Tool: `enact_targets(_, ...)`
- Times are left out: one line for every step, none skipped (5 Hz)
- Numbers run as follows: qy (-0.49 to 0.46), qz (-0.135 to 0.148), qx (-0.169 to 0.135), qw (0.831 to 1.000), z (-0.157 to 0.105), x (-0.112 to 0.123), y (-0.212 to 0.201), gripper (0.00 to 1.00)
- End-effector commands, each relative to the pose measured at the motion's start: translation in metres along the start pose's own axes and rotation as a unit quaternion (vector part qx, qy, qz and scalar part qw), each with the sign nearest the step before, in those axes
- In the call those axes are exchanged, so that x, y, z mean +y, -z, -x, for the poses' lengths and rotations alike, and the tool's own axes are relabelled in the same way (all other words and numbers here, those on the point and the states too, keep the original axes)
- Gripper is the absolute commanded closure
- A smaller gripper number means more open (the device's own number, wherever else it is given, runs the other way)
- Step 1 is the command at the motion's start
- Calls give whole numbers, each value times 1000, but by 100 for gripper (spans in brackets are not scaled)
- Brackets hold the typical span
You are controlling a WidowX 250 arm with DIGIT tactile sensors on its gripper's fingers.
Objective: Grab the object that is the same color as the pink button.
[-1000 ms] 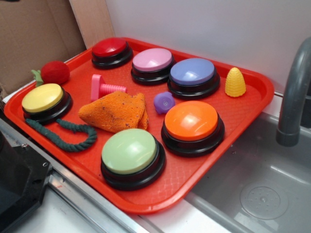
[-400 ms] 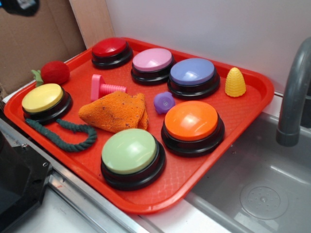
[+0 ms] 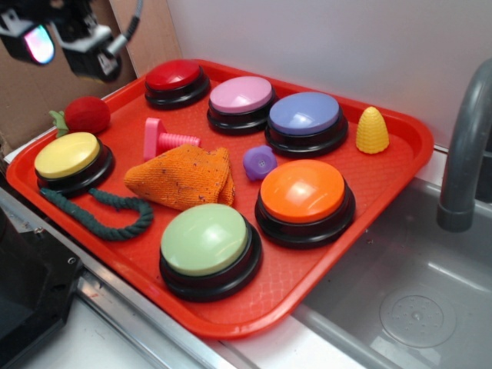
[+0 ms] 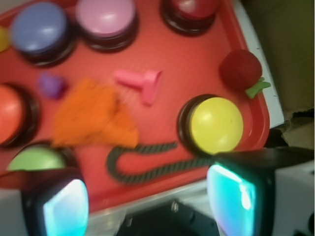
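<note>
Hovering wide open and empty, the gripper (image 3: 58, 46) had the pink bolt (image 4: 141, 82) ahead of it on the tray (image 3: 330, 254), well below, shaft lying sideways across its jaws.

The exterior camera stands off the near corner of the red tray (image 3: 400, 165), looking down at a slant so the whole tray fills the frame, with the sink at lower right. The wrist camera hangs high above the tray's yellow-button (image 4: 216, 124) side, looking almost straight down, blurred. Both views share the pink button (image 3: 241, 94) (image 4: 105, 16) and the pink bolt (image 3: 164, 139) (image 4: 142, 82), turned about between them.
</note>
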State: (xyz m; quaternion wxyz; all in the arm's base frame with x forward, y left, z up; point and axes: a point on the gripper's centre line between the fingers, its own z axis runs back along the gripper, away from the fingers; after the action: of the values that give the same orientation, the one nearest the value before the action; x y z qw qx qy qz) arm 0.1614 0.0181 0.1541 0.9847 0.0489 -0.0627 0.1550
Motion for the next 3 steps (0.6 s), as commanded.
enact_targets(-46, -27, -28, 998, -34, 10, 61, 0)
enact_targets(-45, -41, -64, 996, -56, 9, 90, 0)
enact_targets(-49, -45, -63, 996, -68, 6, 113, 0)
